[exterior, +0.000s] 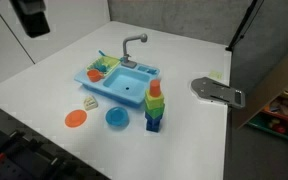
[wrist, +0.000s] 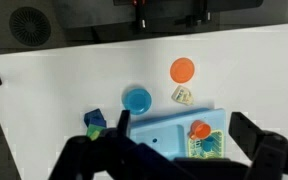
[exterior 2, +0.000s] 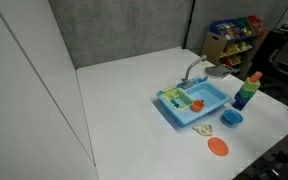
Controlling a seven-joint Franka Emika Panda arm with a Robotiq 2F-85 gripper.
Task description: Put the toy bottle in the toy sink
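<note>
The toy bottle (exterior: 89, 102) is a tiny yellowish piece lying on the white table just off the rack end of the toy sink. It also shows in the exterior view (exterior 2: 204, 128) and the wrist view (wrist: 182, 95). The toy sink (exterior: 127, 86) is light blue with a grey faucet (exterior: 134, 45) and a side rack of dishes; it shows in both exterior views (exterior 2: 206, 100) and the wrist view (wrist: 164, 130). My gripper (wrist: 184, 135) is open and empty, high above the sink, seen dark at the top left in an exterior view (exterior: 29, 15).
An orange disc plate (exterior: 76, 118) and a round blue plate (exterior: 116, 118) lie in front of the sink. Stacked colourful cups (exterior: 155, 105) stand beside it. A grey metal bracket (exterior: 216, 90) sits at the table edge. A toy shelf (exterior 2: 234, 35) stands behind.
</note>
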